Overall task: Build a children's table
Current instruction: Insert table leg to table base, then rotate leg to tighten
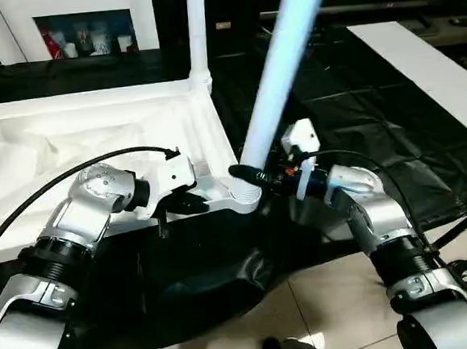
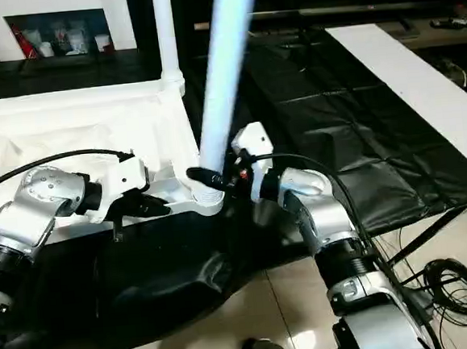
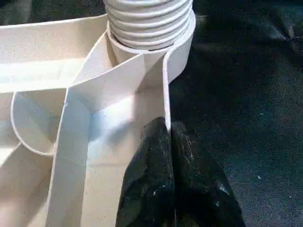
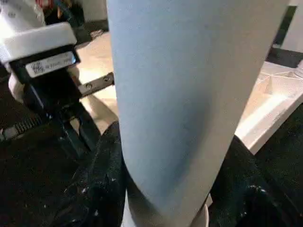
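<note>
The right claw [image 1: 248,173] is gripping the tilted leg [image 1: 279,82] at the corner socket [image 1: 239,197]; the left claw [image 3: 168,142], closed, is pinching the tabletop [image 1: 94,145] rim.

A big white table leg [image 4: 184,99] stands between the right hand's [image 4: 175,189] two black fingers [image 4: 102,189], which hold it. The left hand [image 4: 52,75] is close by. Part of the white tabletop [image 4: 270,109] shows behind.
</note>
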